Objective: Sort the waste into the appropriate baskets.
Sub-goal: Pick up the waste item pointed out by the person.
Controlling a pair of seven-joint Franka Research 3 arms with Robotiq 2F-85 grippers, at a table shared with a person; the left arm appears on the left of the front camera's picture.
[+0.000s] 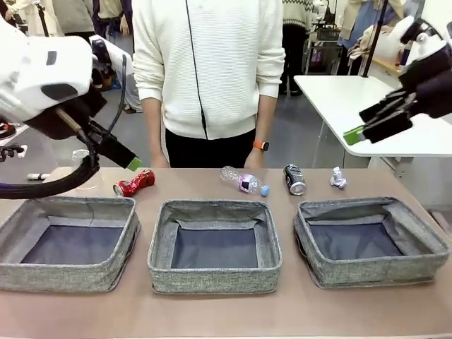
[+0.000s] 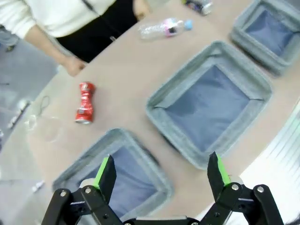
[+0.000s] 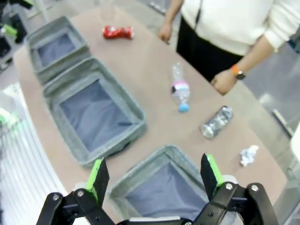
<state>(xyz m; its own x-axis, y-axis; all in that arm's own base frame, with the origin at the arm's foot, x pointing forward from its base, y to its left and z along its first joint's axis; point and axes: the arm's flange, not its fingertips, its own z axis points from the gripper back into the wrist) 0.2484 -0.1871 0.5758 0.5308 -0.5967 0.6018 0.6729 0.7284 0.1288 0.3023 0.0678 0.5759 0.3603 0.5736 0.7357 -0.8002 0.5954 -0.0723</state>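
Waste in a row along the far side of the table (image 1: 212, 311), beyond the three baskets: clear plastic cup (image 2: 45, 129) at the robot's left end, then crushed red can (image 1: 134, 183), clear bottle with blue cap (image 1: 244, 181), dark can (image 1: 294, 179), crumpled white paper wad (image 1: 338, 178). Nearer the robot, left basket (image 1: 70, 279), middle basket (image 1: 212, 281) and right basket (image 1: 367, 272) side by side, dark bottoms bare. Just behind the row, a person's hand with an orange watch (image 1: 256, 157) near the bottle; other hand (image 2: 74, 64) close to the red can.

Left gripper (image 2: 161, 168) raised over the left basket, angled down, jaws spread wide, gripping nothing. Right gripper (image 3: 154, 168) high above the right basket's near rim, jaws likewise spread and empty. Both well apart from every piece of waste, baskets lying between.
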